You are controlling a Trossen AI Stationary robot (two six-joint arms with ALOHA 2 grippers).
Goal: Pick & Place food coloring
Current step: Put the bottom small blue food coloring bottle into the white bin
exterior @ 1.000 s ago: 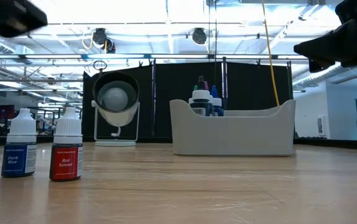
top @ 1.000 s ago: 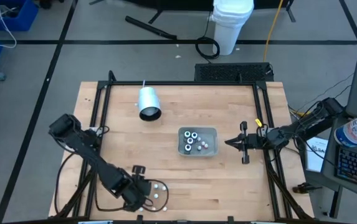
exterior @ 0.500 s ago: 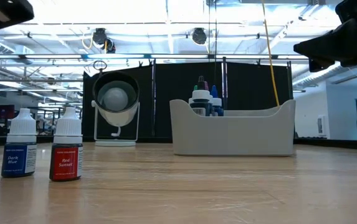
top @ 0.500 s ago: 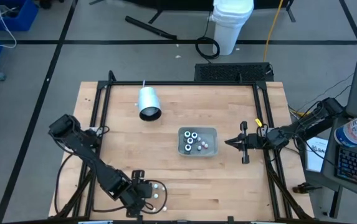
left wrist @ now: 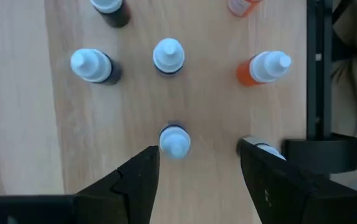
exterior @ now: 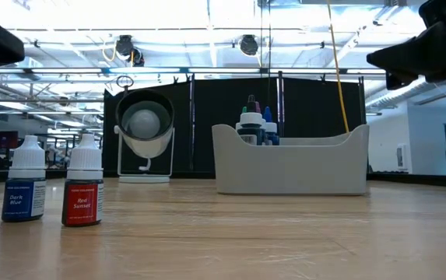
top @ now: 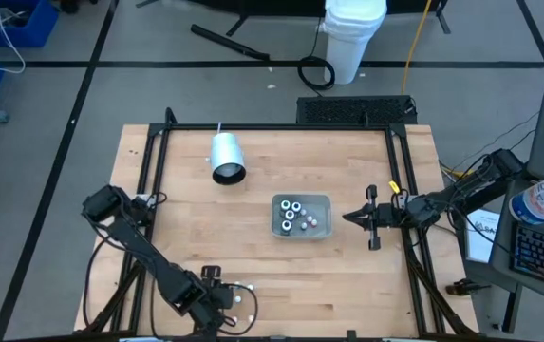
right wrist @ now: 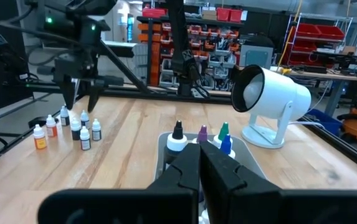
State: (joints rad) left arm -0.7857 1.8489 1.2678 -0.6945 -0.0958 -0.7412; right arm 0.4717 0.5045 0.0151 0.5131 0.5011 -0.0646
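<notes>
**Part of the bottles binned, a cluster still standing on the wood**

The grey rectangular plastic tray [top: 301,216] at the middle of the wooden table [top: 347,285] already holds several small food-colouring bottles [top: 295,213], their caps showing above its rim in the low view. That much of the job looks done.

What is left stands well away from the tray, near the table's front edge on the left arm's side: a loose group of tiny white-capped bottles with dark or orange-red bodies [left wrist: 168,56], upright and apart from one another. At least six show in the left wrist view.

The left gripper [left wrist: 195,168] hangs directly above this group with its fingers spread wide and nothing between them; one dark-bodied bottle [left wrist: 174,140] sits just inside one finger, which looks like the next pick.

The right gripper [right wrist: 200,167] waits beside the tray on its right, fingers pressed together and empty.

A white cylindrical lamp [top: 226,158] lies beyond the tray, no part of the work.
</notes>
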